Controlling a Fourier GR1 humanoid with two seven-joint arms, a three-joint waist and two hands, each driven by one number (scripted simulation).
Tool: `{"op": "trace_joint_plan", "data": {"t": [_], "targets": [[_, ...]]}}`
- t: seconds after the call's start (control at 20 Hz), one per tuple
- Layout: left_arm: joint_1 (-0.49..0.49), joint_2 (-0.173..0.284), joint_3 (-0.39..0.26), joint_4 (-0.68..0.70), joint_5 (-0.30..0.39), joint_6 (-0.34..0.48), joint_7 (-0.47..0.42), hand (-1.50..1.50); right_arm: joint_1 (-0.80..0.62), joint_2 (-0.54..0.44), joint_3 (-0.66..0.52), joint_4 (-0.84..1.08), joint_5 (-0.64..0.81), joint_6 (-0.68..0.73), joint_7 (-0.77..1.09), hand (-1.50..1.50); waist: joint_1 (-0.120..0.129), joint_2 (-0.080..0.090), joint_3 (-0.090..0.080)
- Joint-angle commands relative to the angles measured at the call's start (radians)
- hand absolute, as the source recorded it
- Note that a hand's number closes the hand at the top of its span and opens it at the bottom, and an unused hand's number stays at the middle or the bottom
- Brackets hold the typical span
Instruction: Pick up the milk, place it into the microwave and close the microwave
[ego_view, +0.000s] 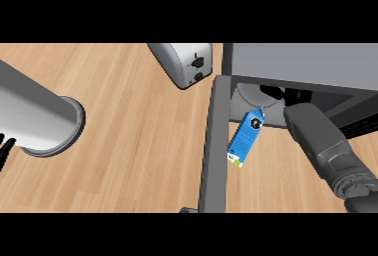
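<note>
From the head view, the tall blue milk carton with a white base (246, 137) hangs tilted at the mouth of the dark grey box-shaped microwave (310, 65), its top end leaning in toward the cavity and its white foot sticking out over the pale wooden counter (140, 150). The microwave's grey door (212, 150) stands swung open, seen edge-on as a long bar just left of the carton.

The right forearm runs up from the lower right into the opening, and the black right hand (277, 92) shows only as dark shapes inside the shadowed cavity; whether it clasps the carton's top or has let go I cannot tell, since the contact is hidden by the microwave wall and the arm.

I judge the carton stiff but light for its height, with smooth printed sides that could slide; its flat faces around the middle offer the steadiest hold, while a hold near the top leaves it free to swing.

The left hand (6, 147) is cut off at the left edge, only dark fingertips showing below a broad grey cylinder, too little to read its pose. A silver toaster with a black knob (184, 62) stands beside the microwave. The cavity floor is mostly hidden.
</note>
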Motion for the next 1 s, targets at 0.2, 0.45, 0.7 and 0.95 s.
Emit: {"op": "trace_joint_plan", "data": {"t": [0.2,0.45,0.7,0.95], "targets": [[-0.033,0.015,-0.006,0.029,-0.015,0.002,-0.002,-1.5,-0.015,0.024,0.0,-0.027,0.005,-0.062,-0.003,-1.5,-0.002,-0.005,0.001],[-0.05,0.01,-0.011,0.051,-0.038,0.012,-0.016,-1.5,-0.032,0.048,0.021,-0.023,0.03,-0.083,0.004,-1.5,0.004,-0.002,0.0],[-0.012,0.011,-0.003,0.074,-0.052,-0.022,-0.063,-1.5,-0.02,0.062,0.027,-0.01,0.039,-0.064,0.017,-1.5,0.009,-0.007,-0.001],[-0.071,0.039,0.01,0.084,-0.026,0.005,-0.025,-1.5,-0.029,0.058,0.04,-0.017,0.054,-0.026,0.012,-1.5,-0.011,-0.01,0.0]]}}
